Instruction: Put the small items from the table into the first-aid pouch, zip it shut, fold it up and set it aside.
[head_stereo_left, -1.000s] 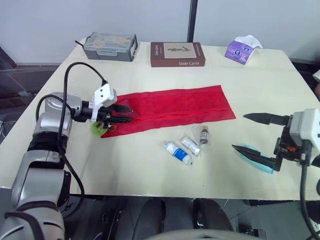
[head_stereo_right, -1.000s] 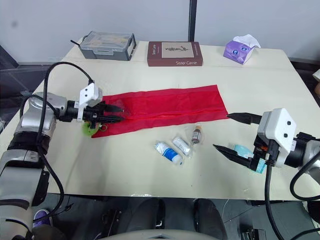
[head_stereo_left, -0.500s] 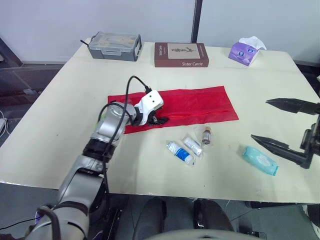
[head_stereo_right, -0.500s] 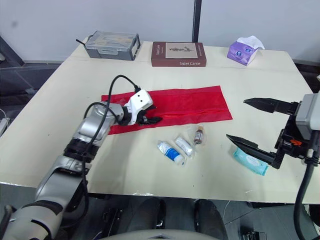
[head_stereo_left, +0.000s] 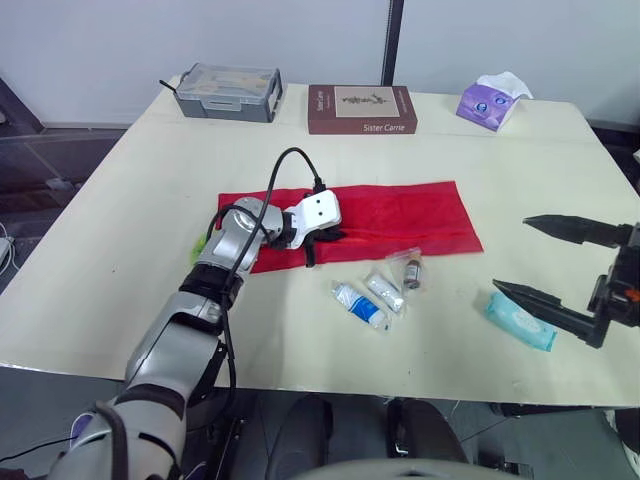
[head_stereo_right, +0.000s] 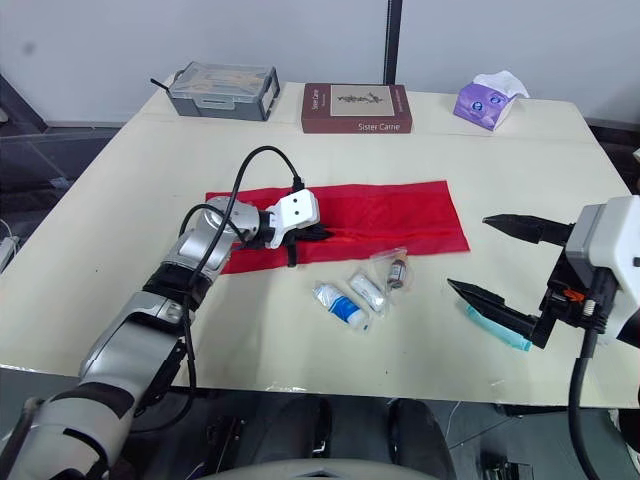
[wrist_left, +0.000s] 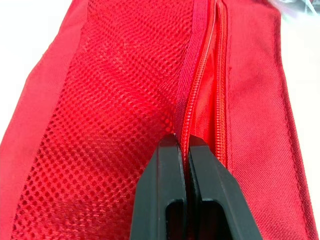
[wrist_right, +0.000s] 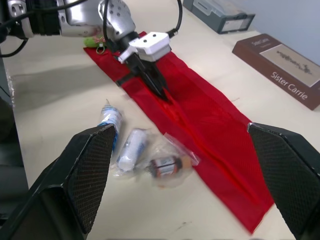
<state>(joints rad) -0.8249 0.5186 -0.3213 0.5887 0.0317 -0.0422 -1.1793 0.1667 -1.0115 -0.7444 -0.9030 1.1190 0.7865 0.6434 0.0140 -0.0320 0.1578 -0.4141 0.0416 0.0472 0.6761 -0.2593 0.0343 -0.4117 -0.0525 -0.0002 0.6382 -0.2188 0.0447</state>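
The red mesh first-aid pouch (head_stereo_left: 400, 215) lies flat across the middle of the table. My left gripper (head_stereo_left: 325, 236) rests on its near-left part, shut on the pouch's zipper (wrist_left: 196, 95), whose teeth run in between the black fingers (wrist_left: 165, 185). In front of the pouch lie a blue-and-white tube (head_stereo_left: 357, 304), a white roll in a clear bag (head_stereo_left: 381, 291) and a small brown bottle in a bag (head_stereo_left: 410, 268). A teal wipes pack (head_stereo_left: 520, 320) lies at the right. My right gripper (head_stereo_left: 511, 254) hangs wide open beside and above it, holding nothing.
At the back edge stand a grey case (head_stereo_left: 223, 92), a brown book (head_stereo_left: 362, 109) and a purple tissue pack (head_stereo_left: 490, 100). A green tag (head_stereo_left: 198, 245) lies at the pouch's left end. The cream table (head_stereo_left: 130, 220) has bare room at left and front.
My left gripper has travelled right along the pouch from its left end and closed on the zipper line. The right gripper stayed open and drew slightly off the wipes pack.
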